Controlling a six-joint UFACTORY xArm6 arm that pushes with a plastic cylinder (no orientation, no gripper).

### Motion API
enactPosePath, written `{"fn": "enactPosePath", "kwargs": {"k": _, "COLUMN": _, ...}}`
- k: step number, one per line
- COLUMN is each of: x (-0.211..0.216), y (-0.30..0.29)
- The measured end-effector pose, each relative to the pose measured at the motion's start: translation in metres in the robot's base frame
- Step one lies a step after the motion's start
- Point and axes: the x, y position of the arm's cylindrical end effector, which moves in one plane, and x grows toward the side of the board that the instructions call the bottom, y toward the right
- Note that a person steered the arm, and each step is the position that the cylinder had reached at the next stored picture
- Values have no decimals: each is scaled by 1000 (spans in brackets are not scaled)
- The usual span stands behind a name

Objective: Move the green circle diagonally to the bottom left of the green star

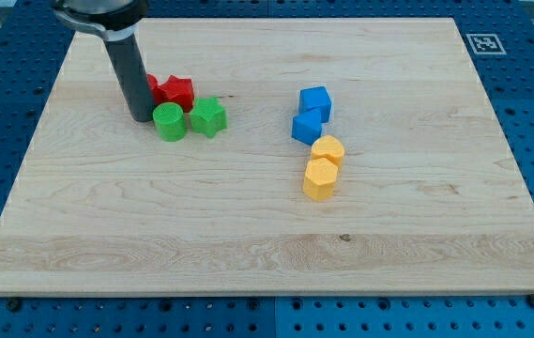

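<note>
The green circle (pixel 169 122) lies on the wooden board, directly left of the green star (pixel 208 116) and almost touching it. My tip (pixel 141 117) rests on the board just left of the green circle, close to its upper left side. The dark rod rises from there to the view's top left and hides part of a red block (pixel 159 90).
A red star-like block (pixel 179 91) sits just above the green pair. A blue cube, a blue triangular block and two yellow blocks (pixel 328 149) (pixel 320 178) form a column right of centre. A marker tag (pixel 483 42) is at the board's top right corner.
</note>
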Motion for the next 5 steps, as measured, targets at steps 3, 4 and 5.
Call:
{"fn": "enactPosePath", "kwargs": {"k": 3, "x": -20, "y": 1}}
{"fn": "enactPosePath", "kwargs": {"k": 4, "x": -19, "y": 7}}
{"fn": "enactPosePath", "kwargs": {"k": 5, "x": -16, "y": 11}}
